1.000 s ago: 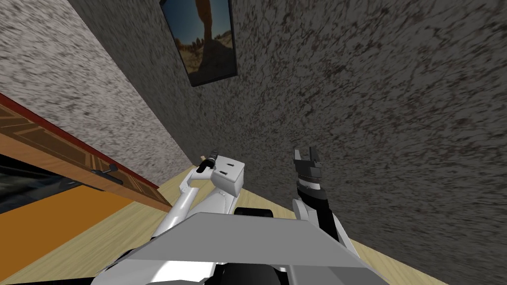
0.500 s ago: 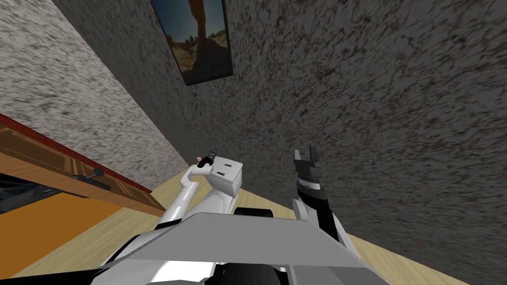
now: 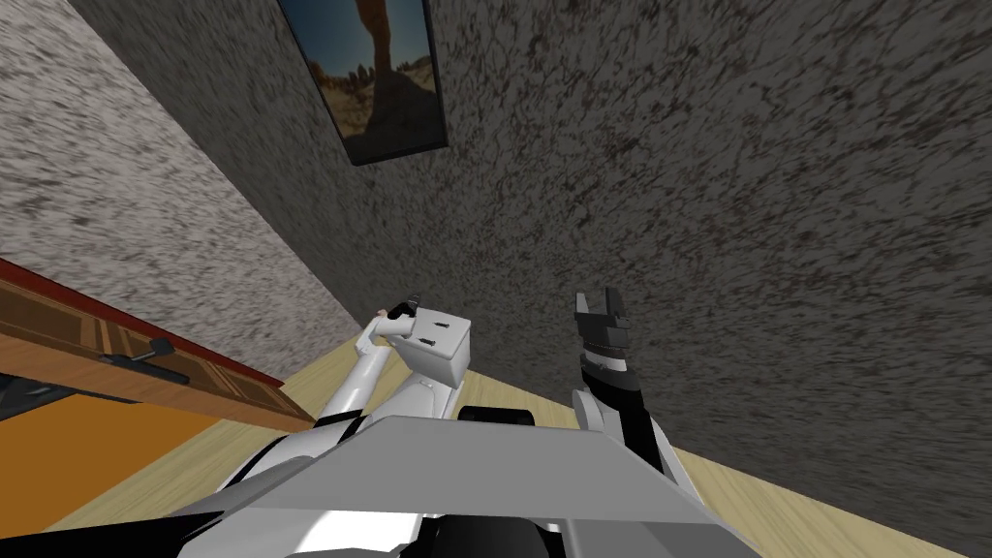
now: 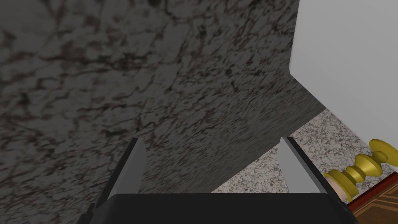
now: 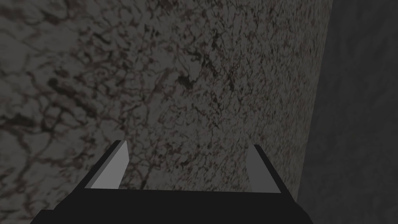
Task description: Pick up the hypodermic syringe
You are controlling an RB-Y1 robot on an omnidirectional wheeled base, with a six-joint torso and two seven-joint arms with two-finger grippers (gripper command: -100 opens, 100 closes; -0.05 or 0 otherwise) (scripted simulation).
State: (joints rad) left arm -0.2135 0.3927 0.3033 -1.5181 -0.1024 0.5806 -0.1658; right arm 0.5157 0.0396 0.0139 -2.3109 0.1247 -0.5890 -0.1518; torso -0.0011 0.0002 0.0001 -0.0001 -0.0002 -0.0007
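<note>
Our left gripper [image 4: 212,168] and right gripper [image 5: 186,167] hang before the dark speckled wall [image 3: 678,194], both jaws released and empty. Where the hypodermic syringe lies we cannot tell.

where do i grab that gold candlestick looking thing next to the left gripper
Grip the gold candlestick-shaped piece at a narrow waist between its bulging rings, jaws closing across its long axis so the rings stop slipping. It lies slanted just outside one finger of the open left gripper, so come side-on from there. What supports it I cannot tell.
</note>
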